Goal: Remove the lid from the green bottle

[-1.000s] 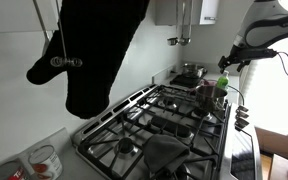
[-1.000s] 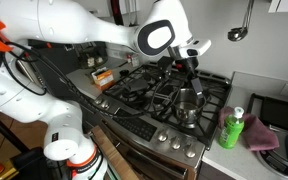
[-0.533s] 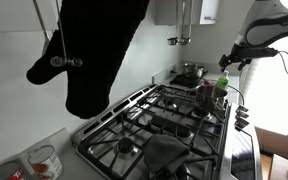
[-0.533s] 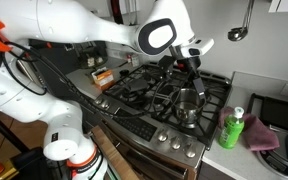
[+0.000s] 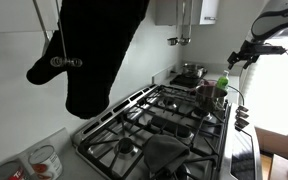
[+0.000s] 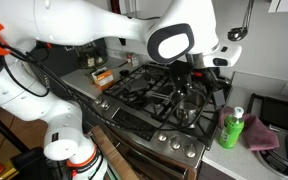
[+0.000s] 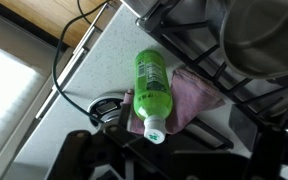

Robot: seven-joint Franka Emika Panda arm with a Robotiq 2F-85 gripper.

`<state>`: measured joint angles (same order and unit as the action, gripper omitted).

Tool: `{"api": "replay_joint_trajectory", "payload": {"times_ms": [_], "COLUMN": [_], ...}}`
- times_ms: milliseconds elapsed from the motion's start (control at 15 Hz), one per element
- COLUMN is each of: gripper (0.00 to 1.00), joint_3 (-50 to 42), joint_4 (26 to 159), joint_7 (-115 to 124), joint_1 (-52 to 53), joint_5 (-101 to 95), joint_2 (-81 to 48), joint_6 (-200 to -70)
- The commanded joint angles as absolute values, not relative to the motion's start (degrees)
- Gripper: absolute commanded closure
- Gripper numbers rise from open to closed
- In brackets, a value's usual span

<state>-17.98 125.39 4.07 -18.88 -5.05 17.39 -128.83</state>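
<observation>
The green bottle (image 7: 151, 85) stands upright next to a pink cloth (image 7: 192, 95) on the white counter beside the stove. Its white lid (image 7: 155, 130) is on. The bottle also shows in both exterior views (image 5: 221, 88) (image 6: 231, 127). My gripper (image 7: 169, 155) hangs well above the bottle and looks down on it, with the dark fingers apart and empty. In both exterior views the gripper (image 5: 246, 56) (image 6: 210, 70) is above the bottle and not touching it.
A steel pot (image 6: 189, 105) (image 7: 269, 35) sits on the gas stove's burner grate (image 5: 169, 110) next to the bottle. A black oven mitt (image 5: 94, 50) hangs close to the camera. A black cable (image 7: 74, 60) runs along the counter edge.
The arm has swung sideways from over the stove and pot toward the bottle's side. The bottle and pot have not moved.
</observation>
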Motion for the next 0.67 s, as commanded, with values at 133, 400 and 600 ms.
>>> {"api": "replay_joint_trajectory", "payload": {"times_ms": [133, 400, 600], "gripper": [0.00, 0.00, 0.00], "joint_3": [-22.35, -22.34, -22.14], "joint_4": [122.15, 121.31, 121.31], "joint_7": [-8.79, -9.76, -9.63], "joint_1": [-17.36, -17.53, -17.49], "joint_5": [3.27, 3.84, 3.81], "joint_2": [15.06, 14.49, 14.49], "joint_6": [-126.60, -126.38, -126.38]}}
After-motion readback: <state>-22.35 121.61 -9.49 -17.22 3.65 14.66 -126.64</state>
